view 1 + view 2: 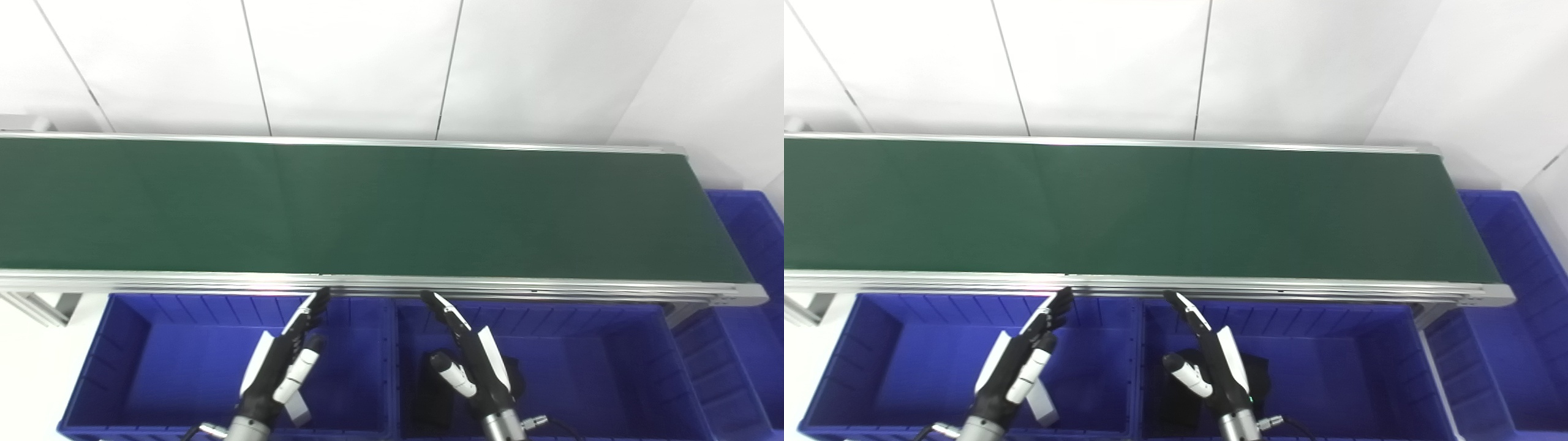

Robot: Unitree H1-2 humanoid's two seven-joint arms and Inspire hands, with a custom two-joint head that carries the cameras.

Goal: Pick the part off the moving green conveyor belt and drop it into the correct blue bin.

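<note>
Two hands rise from the bottom edge, each with fingers extended and spread, holding nothing. The left hand hovers over the left blue bin, its fingertips pointing up toward the near rail of the conveyor; a small white part lies on the bin floor just beside and partly under this hand. The right hand hovers over the middle blue bin, thumb held apart toward the centre, fingertips likewise near the rail. Dark parts lie on the floor of this bin beneath and beside the hand; their shape cannot be told. Beyond the hands, the green conveyor belt runs the full width of the view between aluminium rails, its visible surface carrying no part. A third blue bin stands at the belt's right end. White wall panels close the background.
</note>
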